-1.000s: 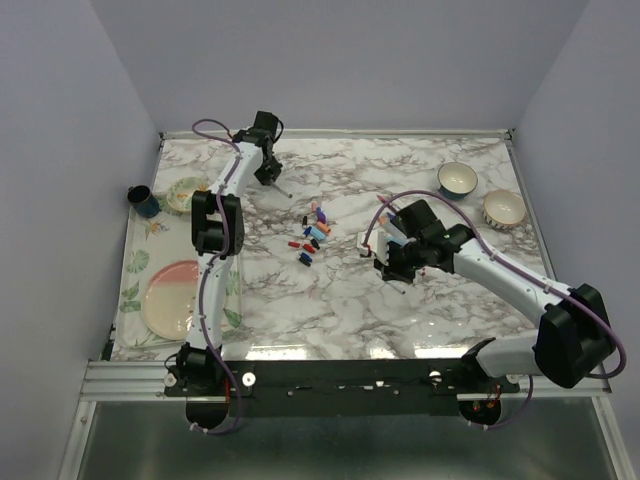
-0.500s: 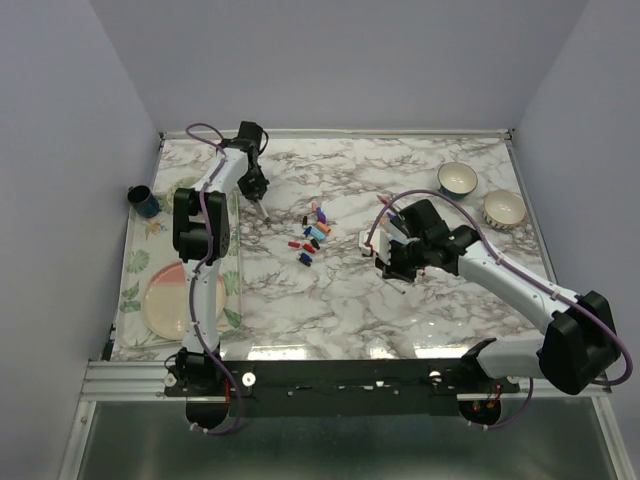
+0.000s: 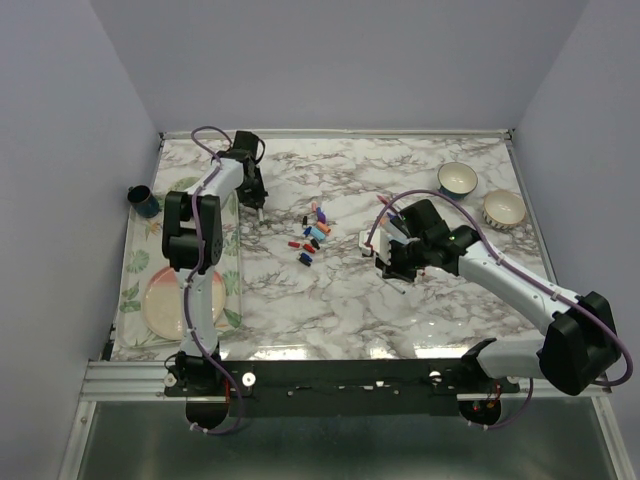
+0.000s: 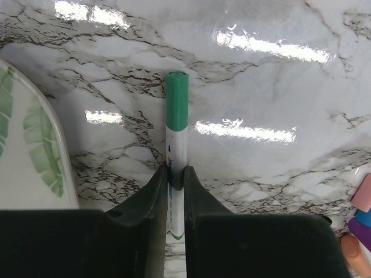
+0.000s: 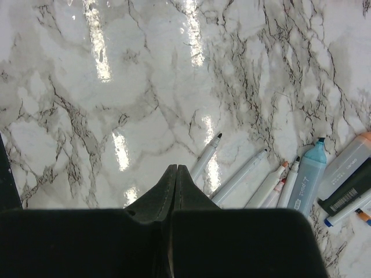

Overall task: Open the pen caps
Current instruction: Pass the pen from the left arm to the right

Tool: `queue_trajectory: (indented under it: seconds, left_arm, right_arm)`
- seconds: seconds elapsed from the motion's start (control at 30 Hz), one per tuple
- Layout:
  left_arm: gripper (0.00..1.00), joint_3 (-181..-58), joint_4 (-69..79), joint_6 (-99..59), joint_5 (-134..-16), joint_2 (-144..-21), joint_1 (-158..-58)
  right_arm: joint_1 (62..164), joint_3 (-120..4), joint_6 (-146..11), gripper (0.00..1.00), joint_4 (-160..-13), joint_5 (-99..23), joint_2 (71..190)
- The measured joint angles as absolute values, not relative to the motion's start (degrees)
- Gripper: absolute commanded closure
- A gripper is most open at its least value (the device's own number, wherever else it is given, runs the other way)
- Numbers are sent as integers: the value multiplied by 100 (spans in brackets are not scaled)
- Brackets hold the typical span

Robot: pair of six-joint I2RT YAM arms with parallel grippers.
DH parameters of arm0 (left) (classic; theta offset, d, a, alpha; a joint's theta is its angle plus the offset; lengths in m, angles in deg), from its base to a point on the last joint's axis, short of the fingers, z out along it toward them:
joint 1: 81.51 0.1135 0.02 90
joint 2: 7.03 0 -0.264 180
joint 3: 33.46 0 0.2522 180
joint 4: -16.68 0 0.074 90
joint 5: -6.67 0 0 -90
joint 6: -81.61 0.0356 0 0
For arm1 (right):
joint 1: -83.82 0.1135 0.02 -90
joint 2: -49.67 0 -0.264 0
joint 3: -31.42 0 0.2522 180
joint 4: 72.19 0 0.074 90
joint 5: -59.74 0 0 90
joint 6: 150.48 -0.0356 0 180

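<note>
my left gripper [image 4: 175, 171] is pinched tight on a white pen [image 4: 175, 149], its green cap [image 4: 177, 98] on and pointing away over the marble table [image 3: 400, 170]. my right gripper [image 5: 175, 169] is fully closed with nothing in it, hovering by a row of uncapped pens [image 5: 264, 186]. the loose pen caps [image 3: 312, 237] lie clustered mid-table between both arms.

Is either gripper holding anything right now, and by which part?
The left gripper pinches a green-capped pen by its white barrel, just below the green cap. The right gripper is shut on nothing.
</note>
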State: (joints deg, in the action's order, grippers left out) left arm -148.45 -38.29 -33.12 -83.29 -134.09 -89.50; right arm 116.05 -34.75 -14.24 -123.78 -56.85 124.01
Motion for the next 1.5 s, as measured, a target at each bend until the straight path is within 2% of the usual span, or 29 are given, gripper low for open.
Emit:
queue_trajectory:
  seconds: [0.23,0.8,0.97,1.3,1.5]
  left_arm:
    - [100,-14384,-3495,-3131,-8329,-13149,-9011]
    - [100,-12397,-3046,-3109,-7770,-11645,-9083]
    - [100,-11788,-2633,-3275,-7315,-10682,-9101]
    - [100,-9814,-502,-4289,-5967,-8668,-9238]
    - [100,-8682,1058,-5308,-5656,-8170,-9754]
  right_arm:
    - [11605,-3464,-1389,94,-12378,-5692,12393]
    - [11605,-3370,-1396,94,-12354,-5950,12172]
    - [11605,-3319,-1468,94,-12308,-6212,11949]
    - [11502,-3160,-1826,88,-11914,-6806,11330]
    - [11290,-3158,-2152,84,-11689,-7331,11333]
